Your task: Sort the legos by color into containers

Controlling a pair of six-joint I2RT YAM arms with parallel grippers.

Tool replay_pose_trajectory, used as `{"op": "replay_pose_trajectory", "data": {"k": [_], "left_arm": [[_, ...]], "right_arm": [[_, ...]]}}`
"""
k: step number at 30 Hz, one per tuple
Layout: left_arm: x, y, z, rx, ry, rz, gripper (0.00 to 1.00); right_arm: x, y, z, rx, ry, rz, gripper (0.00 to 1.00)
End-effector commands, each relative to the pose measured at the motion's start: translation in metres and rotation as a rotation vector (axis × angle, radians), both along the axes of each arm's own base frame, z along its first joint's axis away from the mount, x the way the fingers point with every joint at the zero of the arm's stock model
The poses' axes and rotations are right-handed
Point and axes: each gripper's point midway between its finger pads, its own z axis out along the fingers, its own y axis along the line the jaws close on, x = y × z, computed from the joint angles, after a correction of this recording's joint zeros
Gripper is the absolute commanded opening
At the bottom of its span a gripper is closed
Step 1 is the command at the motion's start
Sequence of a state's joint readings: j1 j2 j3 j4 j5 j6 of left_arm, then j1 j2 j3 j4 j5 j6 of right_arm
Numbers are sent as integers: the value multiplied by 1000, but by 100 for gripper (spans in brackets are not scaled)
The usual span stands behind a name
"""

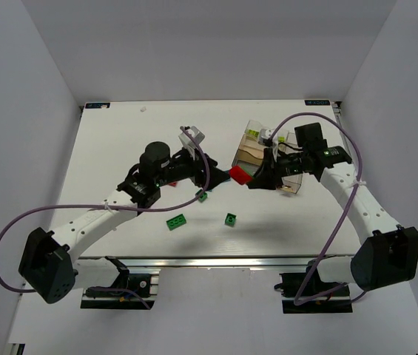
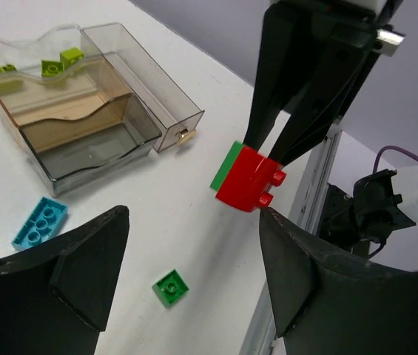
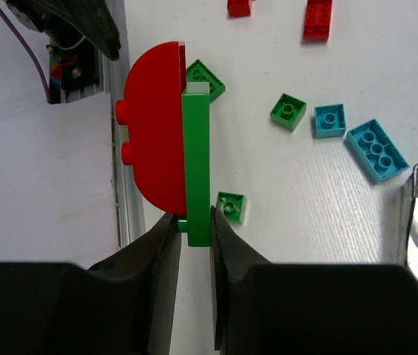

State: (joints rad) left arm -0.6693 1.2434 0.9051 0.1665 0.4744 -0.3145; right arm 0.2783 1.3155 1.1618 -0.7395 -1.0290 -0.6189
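Right gripper (image 3: 194, 225) is pinching green plate (image 3: 196, 148) stuck to red brick (image 3: 153, 148).
Left gripper (image 2: 194, 229) is gaping wide; a crooked tug risks twisting both loose.

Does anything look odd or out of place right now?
Yes. The right pincer holds a red brick snapped onto a green plate. Joined like that, the two colours cannot be sorted separately.
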Motion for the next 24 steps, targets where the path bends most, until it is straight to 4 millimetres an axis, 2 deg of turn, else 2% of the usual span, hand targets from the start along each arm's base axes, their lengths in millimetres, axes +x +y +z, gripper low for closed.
{"op": "replay_pose_trajectory", "data": {"k": [1, 5, 12, 15, 16, 19, 24], "left_arm": [[-5, 6, 22, -29, -133, 4, 80], [-14, 1, 25, -62, -109, -50, 80], [-43, -10, 34, -152, -80, -218, 78], [-52, -8, 34, -160, -115, -255, 82], [-56, -6, 40, -163, -166, -268, 84], [-62, 0, 38, -132, -242, -289, 85], [-62, 9, 33, -74, -313, -261, 87]], "right_arm": [[-2, 8, -4, 3, 29, -9, 0], [-7, 10, -6, 0, 23, 4, 0], [-12, 13, -11, -44, -49, 37, 0], [-16, 11, -13, -63, -96, 62, 0], [-18, 11, -13, -64, -106, 69, 0], [-21, 11, -14, -71, -142, 86, 0], [-21, 12, -16, -97, -210, 91, 0]]}}
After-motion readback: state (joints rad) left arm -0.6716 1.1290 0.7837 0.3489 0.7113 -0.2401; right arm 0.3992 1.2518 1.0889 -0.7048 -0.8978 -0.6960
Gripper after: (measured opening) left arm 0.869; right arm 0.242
